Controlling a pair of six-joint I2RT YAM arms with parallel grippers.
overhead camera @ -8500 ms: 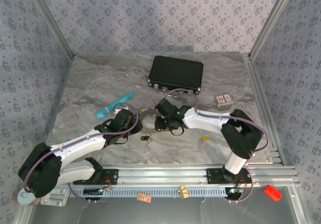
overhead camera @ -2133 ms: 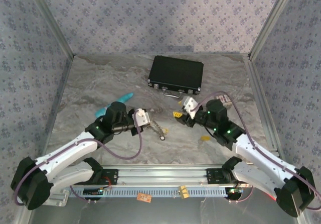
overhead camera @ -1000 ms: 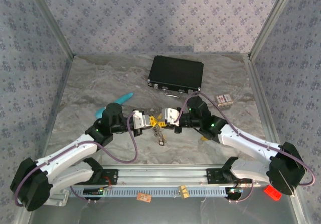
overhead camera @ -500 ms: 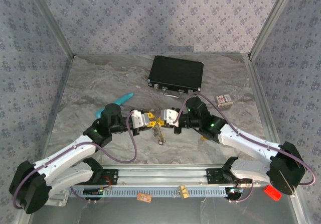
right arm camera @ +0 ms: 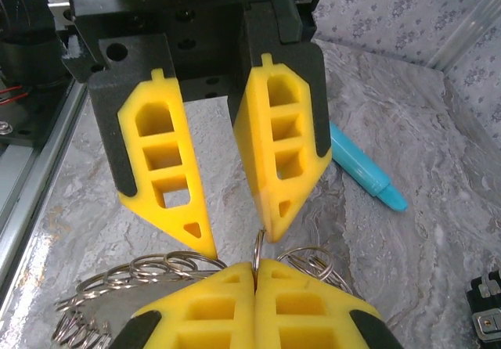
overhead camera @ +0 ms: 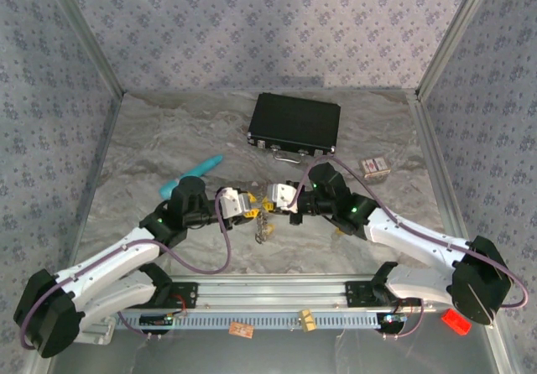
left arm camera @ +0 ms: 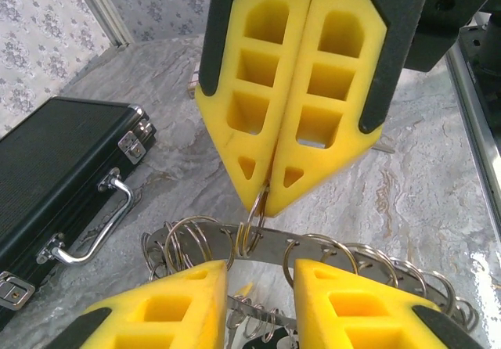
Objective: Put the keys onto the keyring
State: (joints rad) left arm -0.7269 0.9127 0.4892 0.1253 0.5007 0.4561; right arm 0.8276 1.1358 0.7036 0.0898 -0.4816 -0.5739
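Observation:
The keyring [left arm camera: 313, 249], a curved grey metal band strung with small wire rings, hangs above the table between both grippers [overhead camera: 266, 221]. My right gripper [right arm camera: 254, 264] is shut, pinching one small wire ring threaded on that band; in the left wrist view it [left arm camera: 266, 202] comes down from above. My left gripper [left arm camera: 258, 275] is open, one finger on each side of the band's near edge, gripping nothing; the right wrist view shows its fingers [right arm camera: 168, 185] apart. Dark small keys [left arm camera: 262, 335] dangle below the band, mostly hidden. Part of the band [right arm camera: 109, 280] shows at the lower left.
A black case [overhead camera: 295, 124] with a metal handle [left arm camera: 98, 228] lies behind the grippers. A teal pen-like stick [overhead camera: 195, 175] lies left, seen too in the right wrist view [right arm camera: 364, 173]. A small box [overhead camera: 375, 167] sits right. A small yellow piece [overhead camera: 341, 231] lies by the right arm.
My left gripper has opened and let go of the keyring, drawing back slightly left. My right gripper has shut on a small ring, and the keyring now hangs from it.

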